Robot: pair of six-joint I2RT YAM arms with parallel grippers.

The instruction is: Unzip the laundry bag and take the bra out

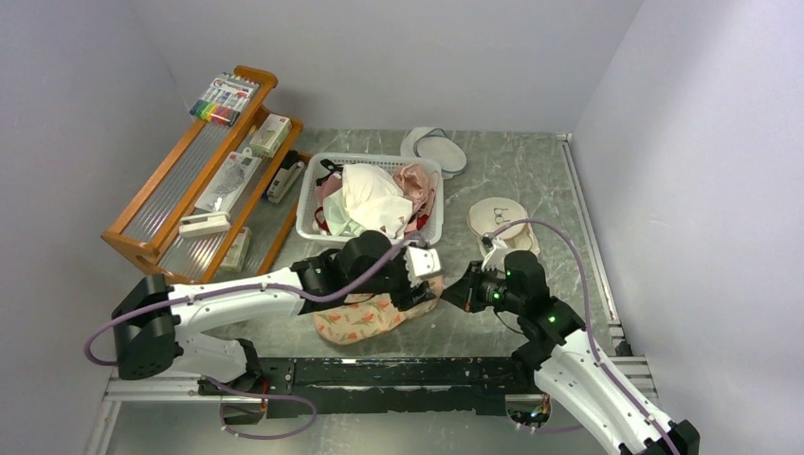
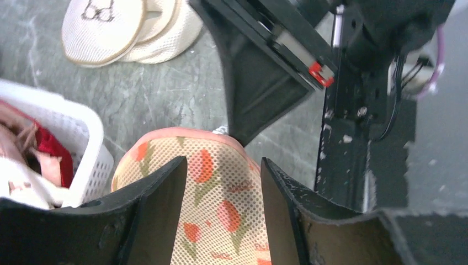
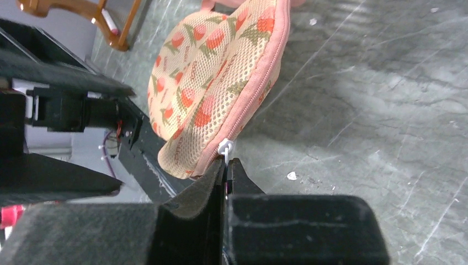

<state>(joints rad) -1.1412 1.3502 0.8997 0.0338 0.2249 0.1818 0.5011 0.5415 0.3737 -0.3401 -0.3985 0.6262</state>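
The laundry bag (image 1: 365,320), peach mesh with orange-red flowers and pink trim, lies on the grey table just in front of the basket. Its zipper looks closed. My left gripper (image 1: 418,284) stands open over the bag (image 2: 221,215), with both fingers short of the fabric and gaps showing. My right gripper (image 3: 226,163) is shut on the white zipper pull (image 3: 224,147) at the bag's (image 3: 215,72) right end. In the top view the right gripper (image 1: 457,290) meets the bag's right edge. The bra is hidden.
A white basket (image 1: 308,204) heaped with white and pink garments stands behind the bag. Two white round pouches (image 1: 498,220) (image 1: 434,150) lie to its right. A wooden shelf (image 1: 190,190) fills the left side. A black rail (image 1: 379,374) runs along the near edge.
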